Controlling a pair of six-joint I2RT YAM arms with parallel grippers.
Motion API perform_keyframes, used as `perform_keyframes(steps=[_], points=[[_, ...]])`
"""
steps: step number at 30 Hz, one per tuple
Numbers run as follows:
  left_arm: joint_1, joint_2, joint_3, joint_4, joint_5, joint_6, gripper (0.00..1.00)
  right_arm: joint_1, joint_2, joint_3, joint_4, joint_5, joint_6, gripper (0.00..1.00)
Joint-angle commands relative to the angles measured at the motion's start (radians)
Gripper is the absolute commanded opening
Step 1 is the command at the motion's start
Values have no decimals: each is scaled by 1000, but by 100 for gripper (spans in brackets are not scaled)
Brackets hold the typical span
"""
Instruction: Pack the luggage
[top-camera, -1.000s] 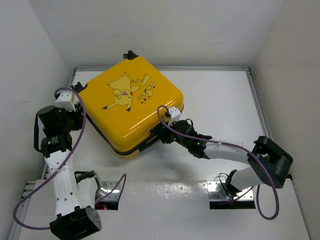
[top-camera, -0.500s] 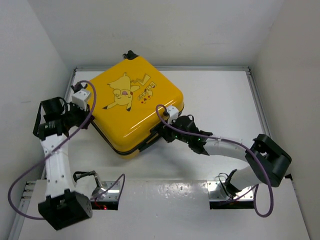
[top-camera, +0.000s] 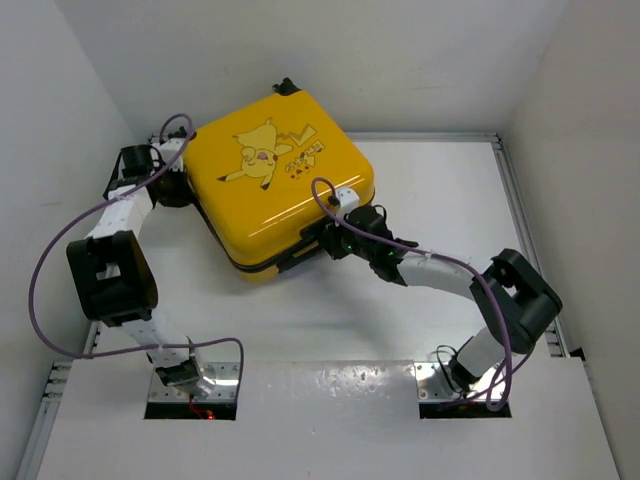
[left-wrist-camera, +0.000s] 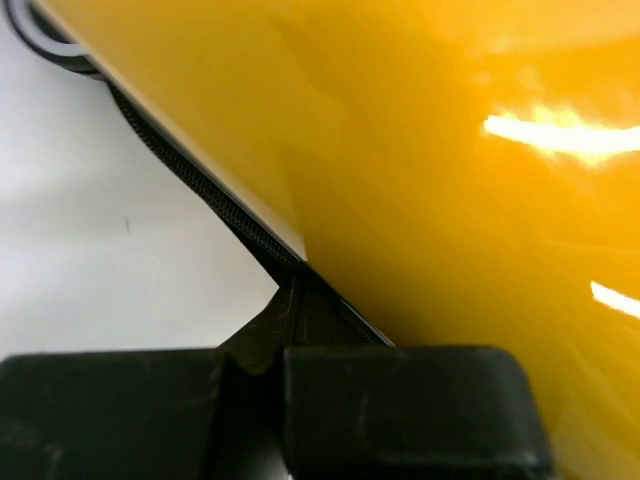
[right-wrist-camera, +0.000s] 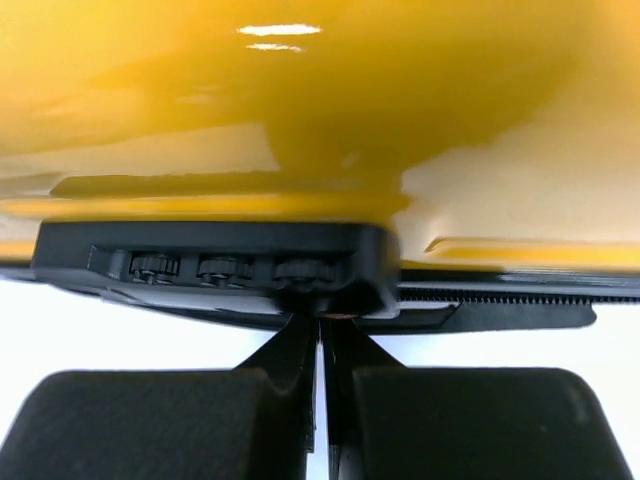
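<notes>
Luggage (top-camera: 280, 190): yellow shell, lid down, lying flat on the table (top-camera: 440, 210) between the two claws, toward the back wall.

Change over the last second:
- The shell has turned and slid away from the arm bases. The cartoon print now sits further back and at a different angle.
- The left arm has swung from the near-left side up to the far-left corner.
- The right arm has followed the near-right edge and kept contact.

Left claw (top-camera: 178, 185): clenched, pads pressed together with no gap showing. In the wrist view the tips meet right at the black zipper (left-wrist-camera: 195, 190), which runs up and to the left from the claw toward a wheel (left-wrist-camera: 45, 45). The yellow wall rises directly ahead and to the right.

Right claw (right-wrist-camera: 322, 345): clenched, tips touching. The combination lock (right-wrist-camera: 215, 265) sits just above and slightly to its left, and zipper teeth run off to its right. Cannot tell whether a pull tab is pinched between the tips on either side.

Judgement: with the lid down and both claws shut at the seam, this looks like the zip-up stage, with one claw steadying and the other pulling. The rotation suggests the shell drags with any pull, so slippage at the seam is the main risk.
</notes>
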Motion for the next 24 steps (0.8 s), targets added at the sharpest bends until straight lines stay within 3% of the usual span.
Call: perform_keyframes(steps=[1,3,4,6,9,13,20,24], points=[[-51,-41,55,171,164,-49,0,17,4,57,109,-12,-2,0],[-51,-116,29,182,242,-3,6,11,2,57,112,-10,-5,0],[-63,-165,-7,154,282,32,18,2,4,56,111,-9,-10,0],[-91,-332,-41,68,345,183,30,-15,4,54,106,-6,-18,0],[-253,-538,-78,-170,317,384,45,-53,10,50,80,4,-19,0],[-409,-739,-182,-269,236,431,63,-108,-10,42,34,5,-18,0],[-666,-724,-279,-348,111,508,67,-137,-61,13,-43,-12,-30,0],[-815,-663,-333,-178,-4,380,58,-136,-36,31,-32,-13,-19,0]])
